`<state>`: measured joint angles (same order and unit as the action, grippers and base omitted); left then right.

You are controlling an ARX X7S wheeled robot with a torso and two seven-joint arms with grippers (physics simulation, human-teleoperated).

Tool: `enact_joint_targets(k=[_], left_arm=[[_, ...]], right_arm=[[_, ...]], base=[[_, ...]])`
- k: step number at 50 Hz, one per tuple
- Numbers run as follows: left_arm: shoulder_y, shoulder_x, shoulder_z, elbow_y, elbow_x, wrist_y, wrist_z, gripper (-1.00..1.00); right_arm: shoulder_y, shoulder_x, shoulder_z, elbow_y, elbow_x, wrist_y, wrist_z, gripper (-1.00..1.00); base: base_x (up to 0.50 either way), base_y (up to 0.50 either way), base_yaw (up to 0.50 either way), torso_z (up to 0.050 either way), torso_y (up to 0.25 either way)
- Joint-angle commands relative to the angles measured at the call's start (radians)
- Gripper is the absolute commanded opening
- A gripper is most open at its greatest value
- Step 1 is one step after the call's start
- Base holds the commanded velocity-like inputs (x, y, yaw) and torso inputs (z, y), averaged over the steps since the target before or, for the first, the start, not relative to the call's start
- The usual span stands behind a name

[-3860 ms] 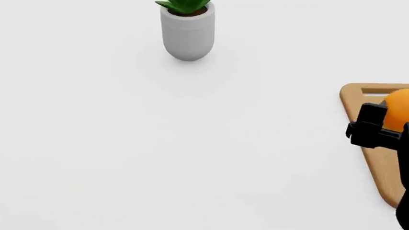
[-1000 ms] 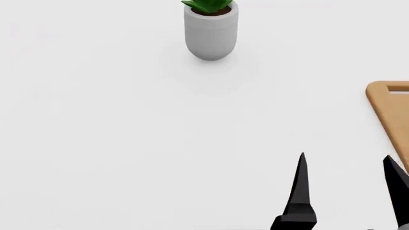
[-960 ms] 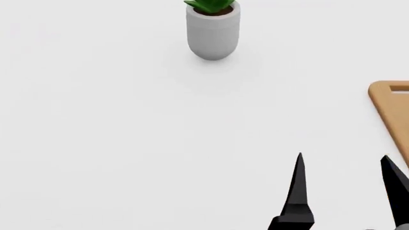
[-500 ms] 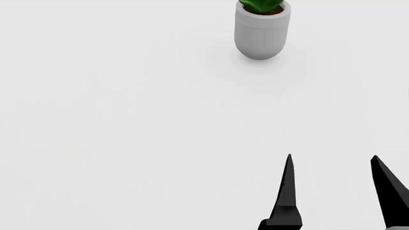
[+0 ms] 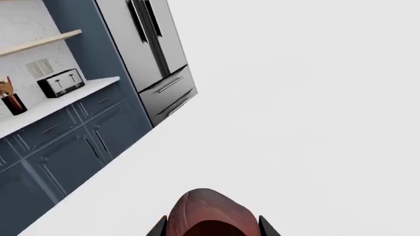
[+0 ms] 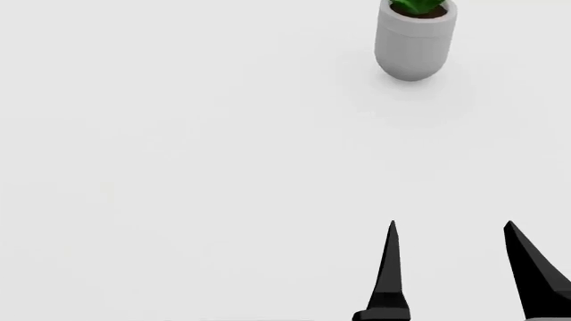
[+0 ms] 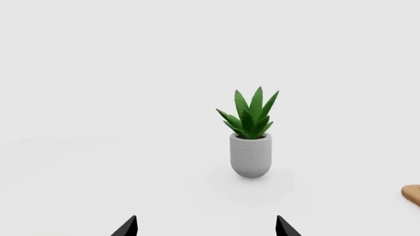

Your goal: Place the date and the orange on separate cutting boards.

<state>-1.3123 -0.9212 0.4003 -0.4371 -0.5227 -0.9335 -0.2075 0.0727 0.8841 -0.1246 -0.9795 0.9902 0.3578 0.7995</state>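
Observation:
The date (image 5: 210, 214), dark reddish-brown, sits between the two black fingers of my left gripper (image 5: 212, 229), which is shut on it above the white tabletop. That gripper is outside the head view. My right gripper (image 6: 450, 225) shows low in the head view, open, with bare white table between its pointed fingers; the right wrist view confirms it, right gripper (image 7: 206, 220) holding nothing. Only a tan corner of one cutting board (image 7: 413, 194) shows, at the edge of the right wrist view. The orange is out of view.
A grey pot with a green plant (image 6: 415, 43) stands at the far side of the table, ahead of the right gripper, and the same plant (image 7: 251, 135) fills the right wrist view's middle. Past the table edge (image 5: 125, 162) are blue cabinets, a steel fridge (image 5: 154, 54) and a toaster (image 5: 60, 82).
The head view has swung left: the plant slid right and the cutting board left the frame. The right gripper, holding the orange 3.9 s ago, is now open and empty.

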Motion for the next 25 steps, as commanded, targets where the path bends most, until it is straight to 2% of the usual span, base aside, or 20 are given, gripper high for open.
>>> enact_joint_targets(k=[1,3,6,7,11,13,17,25], left_arm=[[-0.174,0.113,0.131,-0.3,0.117,0.093,0.167,-1.0],[-0.267,0.174,0.202,-0.507,0.2,0.189,0.213,-1.0],[-0.397,0.267,0.237,-0.817,0.254,0.321,0.262,-1.0],[-0.419,0.283,0.244,-0.868,0.269,0.35,0.27,-1.0],[-0.416,0.289,0.197,-0.871,0.283,0.313,0.282,-1.0],[-0.399,0.285,0.169,-0.871,0.289,0.304,0.297,-1.0],[-0.348,0.283,0.141,-0.871,0.311,0.29,0.333,-1.0],[-0.276,0.284,0.083,-0.871,0.343,0.297,0.328,-1.0]], right_arm=[[0.011,-0.032,-0.005,0.01,-0.032,0.006,-0.041,1.0],[0.012,-0.035,-0.008,0.01,-0.031,0.005,-0.042,1.0],[0.011,-0.038,-0.017,0.009,-0.038,0.006,-0.044,1.0],[0.011,-0.041,-0.02,0.014,-0.04,0.005,-0.048,1.0],[0.012,-0.055,-0.029,0.029,-0.04,-0.005,-0.063,1.0],[-0.007,-0.072,-0.008,0.04,-0.015,-0.047,-0.075,1.0],[0.0,-0.06,-0.021,0.035,-0.028,-0.022,-0.064,1.0],[-0.003,-0.058,-0.014,0.029,-0.034,-0.034,-0.064,1.0]], base=[[0.24,0.49,0.0,0.0,0.0],[0.24,0.49,0.0,0.0,0.0],[0.25,0.49,0.0,0.0,0.0],[0.25,0.49,0.0,0.0,0.0],[0.25,0.49,0.0,0.0,0.0],[0.01,0.01,0.0,0.0,0.0],[0.0,0.0,0.0,0.0,0.0],[0.0,0.0,0.0,0.0,0.0]])
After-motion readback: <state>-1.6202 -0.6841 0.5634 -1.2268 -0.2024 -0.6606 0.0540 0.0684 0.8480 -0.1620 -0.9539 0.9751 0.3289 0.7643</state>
